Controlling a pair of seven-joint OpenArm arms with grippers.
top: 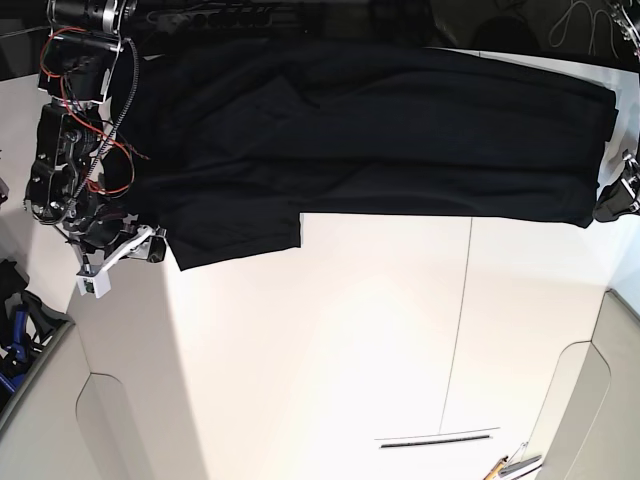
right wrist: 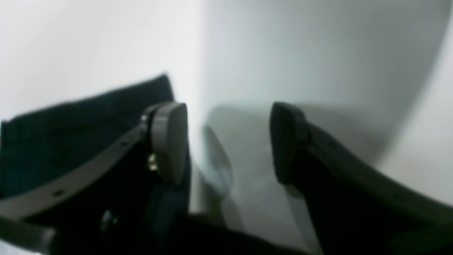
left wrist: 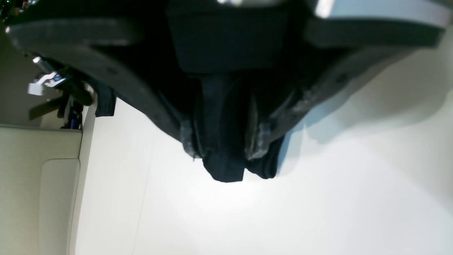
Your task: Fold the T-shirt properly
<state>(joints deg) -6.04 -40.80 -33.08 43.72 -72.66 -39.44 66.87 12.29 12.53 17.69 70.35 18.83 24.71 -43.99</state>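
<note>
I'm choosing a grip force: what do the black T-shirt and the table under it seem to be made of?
The plain black T-shirt looks like soft matte knit cloth: it creases, drapes and bunches between the left gripper fingers. The white table looks like a smooth hard board, slightly glossy; it shows a soft glare and a thin straight seam. Which board cannot be told.

Black T-shirt (top: 380, 140), plain side up, spread flat, one sleeve folded

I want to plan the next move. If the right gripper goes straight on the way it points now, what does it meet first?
Most likely the bare white table. The right gripper stands open with nothing between its pads, and the T-shirt lies to one side of that line. Depth is unclear in this blurred view.
</note>
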